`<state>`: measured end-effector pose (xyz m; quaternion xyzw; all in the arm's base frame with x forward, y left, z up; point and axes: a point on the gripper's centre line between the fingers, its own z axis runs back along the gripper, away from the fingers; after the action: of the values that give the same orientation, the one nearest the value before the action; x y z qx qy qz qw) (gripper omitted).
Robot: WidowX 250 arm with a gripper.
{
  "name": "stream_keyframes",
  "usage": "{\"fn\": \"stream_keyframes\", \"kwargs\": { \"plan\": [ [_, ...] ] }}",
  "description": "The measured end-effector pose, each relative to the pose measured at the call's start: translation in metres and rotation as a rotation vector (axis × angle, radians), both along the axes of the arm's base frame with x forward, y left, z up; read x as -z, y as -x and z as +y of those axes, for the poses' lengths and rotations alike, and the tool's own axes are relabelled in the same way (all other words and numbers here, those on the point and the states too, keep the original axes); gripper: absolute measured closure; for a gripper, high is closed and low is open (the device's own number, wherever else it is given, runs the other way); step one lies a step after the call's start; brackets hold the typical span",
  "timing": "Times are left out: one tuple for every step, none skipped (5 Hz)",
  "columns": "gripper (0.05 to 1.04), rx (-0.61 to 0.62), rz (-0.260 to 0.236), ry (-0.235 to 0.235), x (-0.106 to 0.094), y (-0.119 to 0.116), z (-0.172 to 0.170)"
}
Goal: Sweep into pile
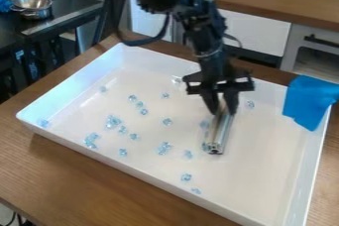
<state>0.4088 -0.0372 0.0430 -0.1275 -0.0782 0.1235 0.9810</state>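
The black gripper hangs over the right-of-centre part of the white tray, its fingers shut on the top end of a silvery metal bar. From there the bar runs down toward the near side, low over the tray floor. Several clear bluish pieces lie scattered over the left and middle of the tray. A few are right beside the bar's left side, one piece lies to the right of the gripper, and another is near the front wall.
A blue cloth drapes over the tray's right wall. The tray's raised walls surround the pieces, and it stands on a brown wooden table. A metal pot stands on a dark counter at the upper left.
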Motion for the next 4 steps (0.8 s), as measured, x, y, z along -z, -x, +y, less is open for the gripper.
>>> {"fn": "stream_keyframes", "kwargs": {
  "plan": [
    [0.74, -0.064, 0.05, 0.053, -0.002, 0.021, 0.032],
    [0.74, -0.141, 0.084, 0.096, -0.006, 0.044, 0.07],
    [0.741, -0.208, 0.062, 0.102, -0.009, 0.065, 0.107],
    [0.741, -0.256, 0.041, 0.085, -0.005, 0.08, 0.138]
  ]
}}
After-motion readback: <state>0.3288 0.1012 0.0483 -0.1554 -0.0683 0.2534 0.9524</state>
